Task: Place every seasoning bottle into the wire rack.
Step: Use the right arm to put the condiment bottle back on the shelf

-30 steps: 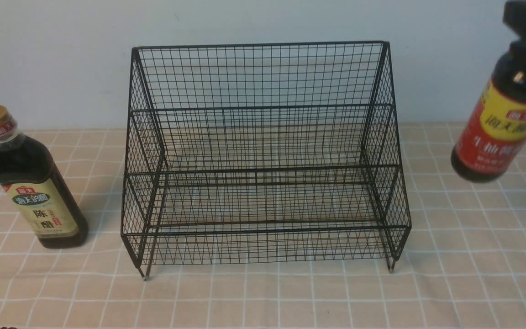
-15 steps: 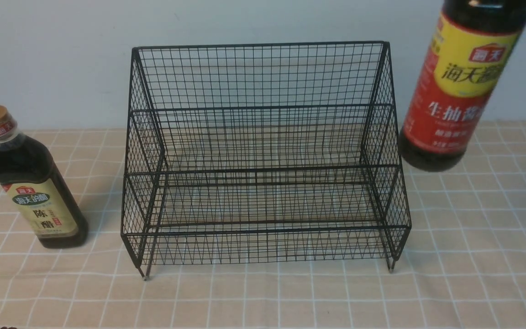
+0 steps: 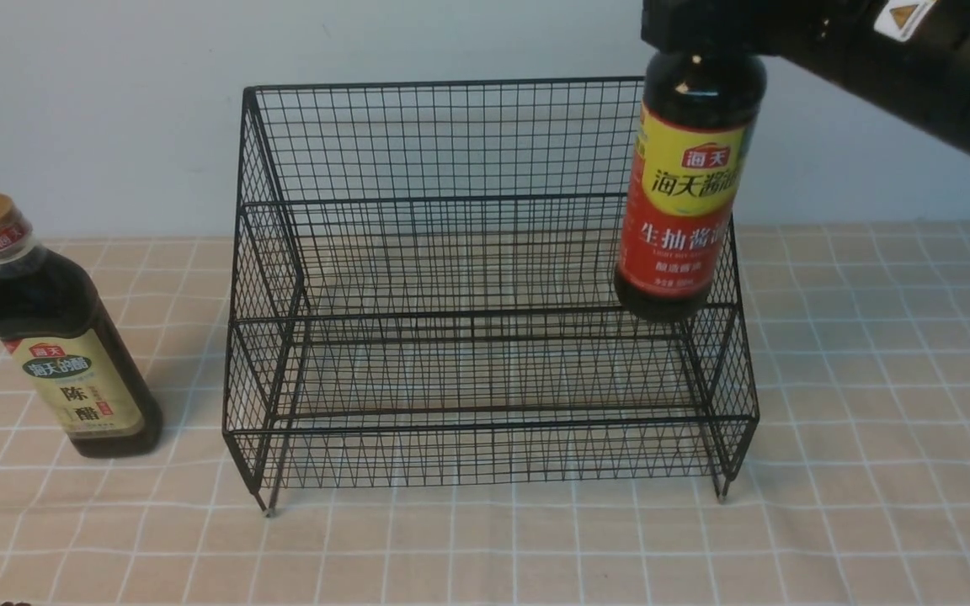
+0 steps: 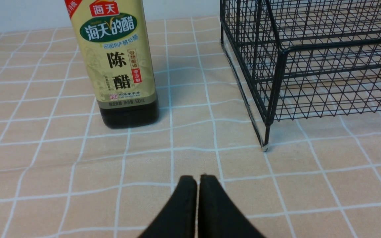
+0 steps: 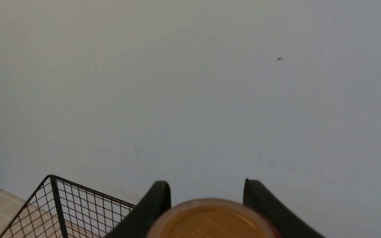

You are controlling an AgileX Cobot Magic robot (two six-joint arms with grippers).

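The right gripper [image 5: 207,193] is clamping the round long-necked bottle [image 3: 687,194] upright over the right end of the black mesh rack [image 3: 451,252]; the left gripper [image 4: 197,180] is sitting closed, empty; the squarish bottle [image 3: 64,353] is standing near the left edge of the worktop [image 3: 872,438]

Front cam: raised, robot side, tilted down over bench [image 3: 872,505], rack [image 3: 485,313] centred, wall [image 3: 114,101] behind. Left wrist cam: low, close to bench, looks forward past left claw [image 4: 197,178] at vinegar bottle [image 4: 117,66] and rack's left front corner, both in front view too. Right wrist cam: high, faces wall over cap of soy bottle [image 5: 210,221]; shares wall and rack's top corner with front.
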